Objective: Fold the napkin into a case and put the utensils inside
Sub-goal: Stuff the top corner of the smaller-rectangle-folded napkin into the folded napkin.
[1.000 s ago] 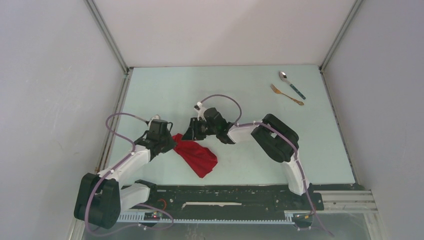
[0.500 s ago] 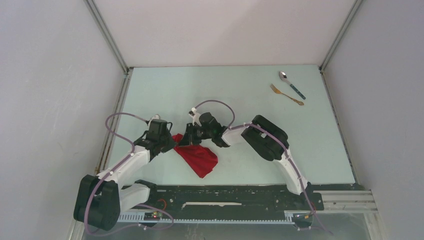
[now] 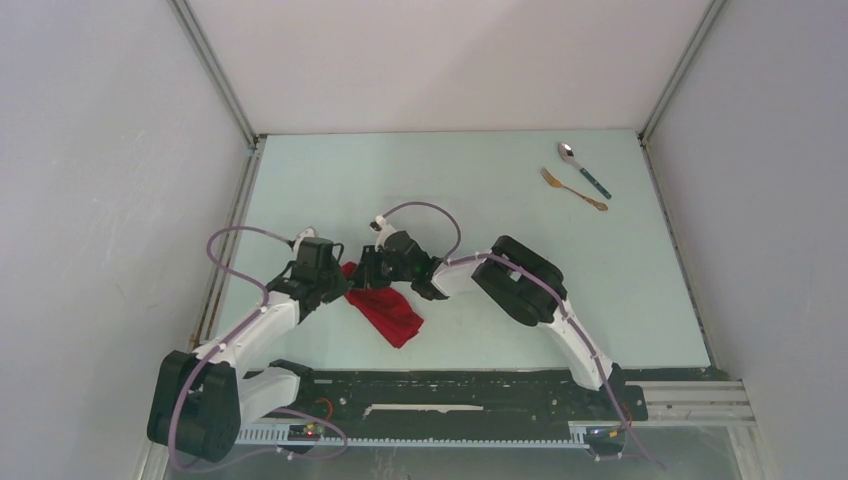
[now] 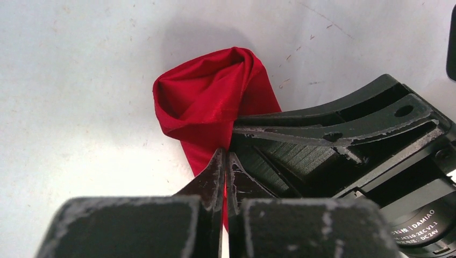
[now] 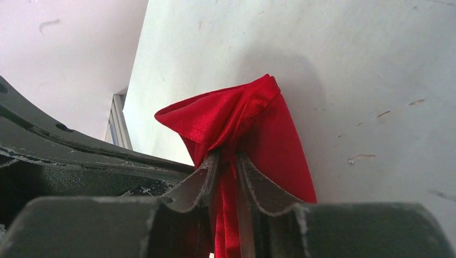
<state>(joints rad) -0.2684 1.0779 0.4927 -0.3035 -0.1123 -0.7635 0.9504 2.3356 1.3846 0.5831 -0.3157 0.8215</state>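
The red napkin (image 3: pixel 388 312) lies bunched on the table between the two arms. My left gripper (image 4: pixel 226 161) is shut on a thin edge of the napkin (image 4: pixel 215 102). My right gripper (image 5: pixel 228 161) is shut on a gathered fold of the napkin (image 5: pixel 242 118), right next to the left one. In the top view the left gripper (image 3: pixel 343 283) and the right gripper (image 3: pixel 365 277) meet at the cloth's upper left corner. The spoon (image 3: pixel 583 166) with its teal handle and the gold fork (image 3: pixel 572 188) lie at the far right of the table.
White walls enclose the pale table (image 3: pixel 450 190) on three sides, with metal rails along the left edge (image 3: pixel 228 250) and right edge (image 3: pixel 680 250). The right arm's elbow (image 3: pixel 520 280) reaches across the middle. A black base rail (image 3: pixel 450 390) runs along the near edge.
The right gripper has moved left onto the napkin's upper corner beside the left gripper and closed on it. The cloth has drawn in narrower; the left arm barely moved.
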